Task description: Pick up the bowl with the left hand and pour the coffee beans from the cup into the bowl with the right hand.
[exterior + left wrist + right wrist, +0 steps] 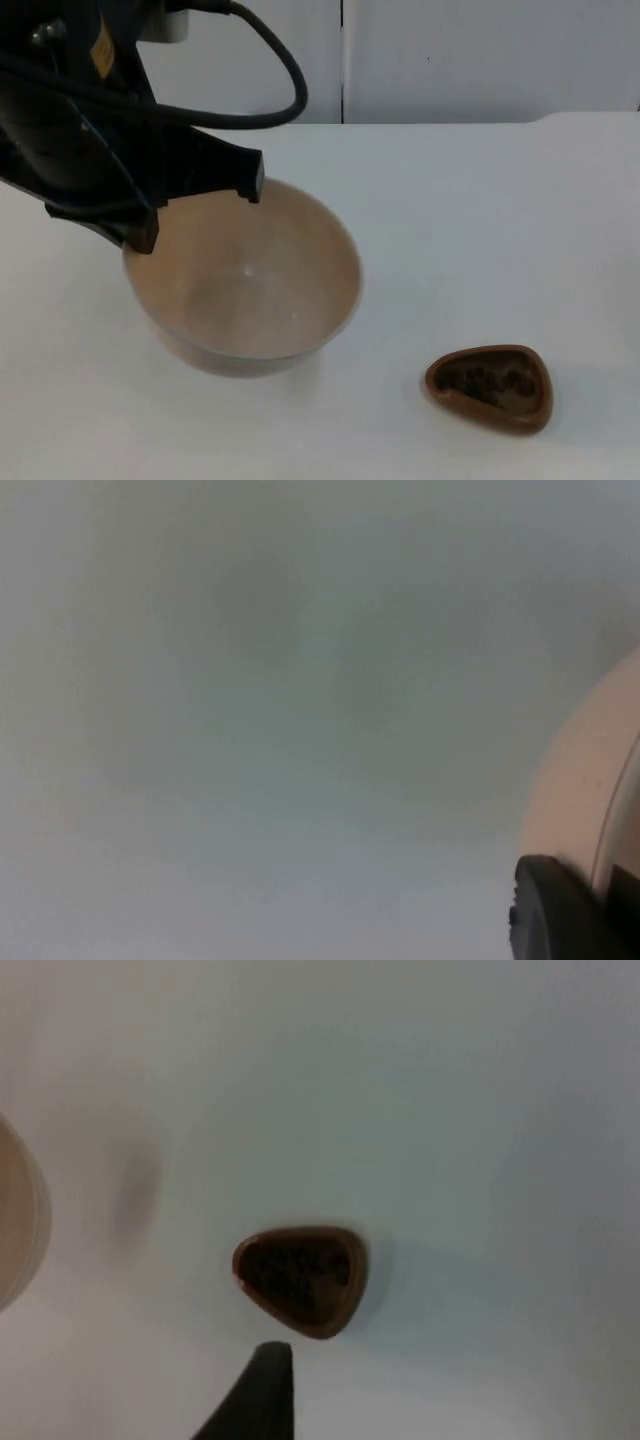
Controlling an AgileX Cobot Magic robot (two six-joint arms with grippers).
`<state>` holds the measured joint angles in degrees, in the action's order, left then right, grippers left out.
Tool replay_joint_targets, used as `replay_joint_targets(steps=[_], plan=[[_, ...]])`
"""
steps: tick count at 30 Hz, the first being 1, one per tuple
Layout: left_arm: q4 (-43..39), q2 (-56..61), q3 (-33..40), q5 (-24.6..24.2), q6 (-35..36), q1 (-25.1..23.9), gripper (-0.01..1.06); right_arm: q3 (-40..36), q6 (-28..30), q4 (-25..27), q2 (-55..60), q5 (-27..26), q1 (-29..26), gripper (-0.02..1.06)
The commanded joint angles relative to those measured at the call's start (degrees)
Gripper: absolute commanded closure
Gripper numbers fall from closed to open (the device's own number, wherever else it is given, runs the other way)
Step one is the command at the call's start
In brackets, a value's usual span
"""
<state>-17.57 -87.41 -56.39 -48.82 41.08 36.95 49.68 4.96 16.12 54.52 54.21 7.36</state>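
- The bowl [245,290] is sitting tilted at the left of the counter [480,220] in the top view, beige and with nothing inside it that I can see. It's looking lifted, but I can't really tell if its base is touching the counter.
- The left gripper [198,212] is hanging onto the bowl's far-left rim, jaws clamped over the edge, one finger inside and one outside.
- In the left wrist view a black fingertip [565,910] is pressing right against the bowl's pale wall [585,780].
- The cup [490,386] is more of a brown, rounded-triangle dish, standing on the counter to the right of the bowl and nearer the front edge, well apart from it. Dark coffee beans [488,382] are lying inside it.
- The right gripper is hovering above the cup [300,1278] in its wrist view, with one black fingertip [262,1390] just beside the cup, not touching. Can't tell whether those jaws are open or closed.
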Motion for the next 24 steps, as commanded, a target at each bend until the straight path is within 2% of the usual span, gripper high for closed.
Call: replay_joint_targets(steps=[1, 3, 8, 9, 14, 24], plan=[[0.5, -1.78, 0.18, 1.01, 0.11, 0.31, 1.05, 0.52, 0.46, 0.97, 2.77, -0.33, 0.83, -0.01], [0.79, -2.88, 0.18, 1.31, 0.11, 0.31, 1.05, 0.52, 0.48, 0.83, 3.8, -0.59, 1.68, -0.01], [2.83, -5.81, 0.18, 1.56, 0.11, 0.31, 1.05, 0.52, -3.41, -1.24, 8.82, -4.98, 9.18, -0.01], [2.83, -5.81, 0.18, 1.56, 0.11, 0.31, 1.05, 0.52, -3.41, -1.24, 8.82, -4.98, 9.18, -0.01], [2.8, -5.71, 0.18, 1.64, 0.11, 0.31, 1.05, 0.52, -8.61, -7.04, 14.53, -8.67, 17.37, -0.01], [3.03, -5.71, 0.18, 1.64, 0.11, 0.31, 1.05, 0.52, -13.72, -7.16, 23.27, -12.44, 24.03, -0.01]])
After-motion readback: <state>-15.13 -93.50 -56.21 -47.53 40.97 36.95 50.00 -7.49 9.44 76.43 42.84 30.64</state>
